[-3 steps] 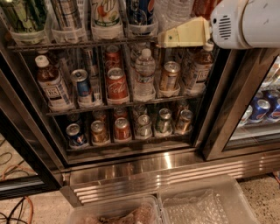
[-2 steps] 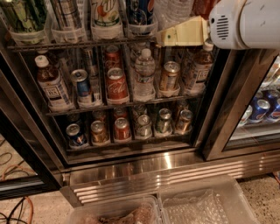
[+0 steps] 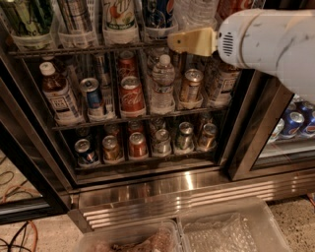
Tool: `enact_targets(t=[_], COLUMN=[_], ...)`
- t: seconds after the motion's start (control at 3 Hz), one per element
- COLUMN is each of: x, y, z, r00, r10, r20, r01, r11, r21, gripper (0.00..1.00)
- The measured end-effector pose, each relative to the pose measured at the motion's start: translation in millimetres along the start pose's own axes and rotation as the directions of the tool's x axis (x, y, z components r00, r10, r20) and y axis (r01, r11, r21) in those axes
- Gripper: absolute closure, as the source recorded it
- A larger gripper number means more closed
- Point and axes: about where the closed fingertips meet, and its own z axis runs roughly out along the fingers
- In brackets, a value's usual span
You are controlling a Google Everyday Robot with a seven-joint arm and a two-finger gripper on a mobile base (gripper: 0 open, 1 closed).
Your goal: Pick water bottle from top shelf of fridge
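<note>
The fridge (image 3: 162, 194) fills the view, seen from above and in front, with its black door frames and ribbed steel base. The top shelf (image 3: 74, 50), a dark wire rack with clear cup holders, runs along the upper edge. The water bottle (image 3: 194, 14), clear and ribbed, stands second from the right on that shelf; only its lower part shows. My gripper (image 3: 191, 42), cream-coloured on a white arm, reaches in from the upper right. It sits just below and in front of the water bottle's base, at the level of the rack's edge.
The middle rack holds a brown tea bottle (image 3: 56, 93), cans and a small white-capped clear bottle (image 3: 162, 83). The lower rack holds small cans (image 3: 138, 145). Blue cans (image 3: 295, 123) sit behind the right door. Clear bins (image 3: 231, 231) lie on the floor; cables (image 3: 15, 236) lie at the left.
My gripper and arm have moved a little to the left and slightly down, further across the shelf front. The bottles and cans have not moved.
</note>
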Motion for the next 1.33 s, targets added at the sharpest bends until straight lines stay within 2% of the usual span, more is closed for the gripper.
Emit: enact_targets(t=[0.33, 0.67, 1.0, 1.33], x=[-11.3, -27.6, -36.5, -36.6], y=[-28.5, -67.3, -81.4, -81.4], z=[-2.9, -22.1, -32.4, -32.4], r00=[0.995, 0.981, 0.959, 0.959], r10=[0.028, 0.07, 0.148, 0.148], r20=[0.098, 0.183, 0.243, 0.243], r01=[-0.034, -0.093, -0.18, -0.18], r11=[0.9974, 0.9885, 0.9768, 0.9768], r21=[0.063, 0.119, 0.116, 0.116], gripper=[0.0, 0.0, 0.0, 0.0])
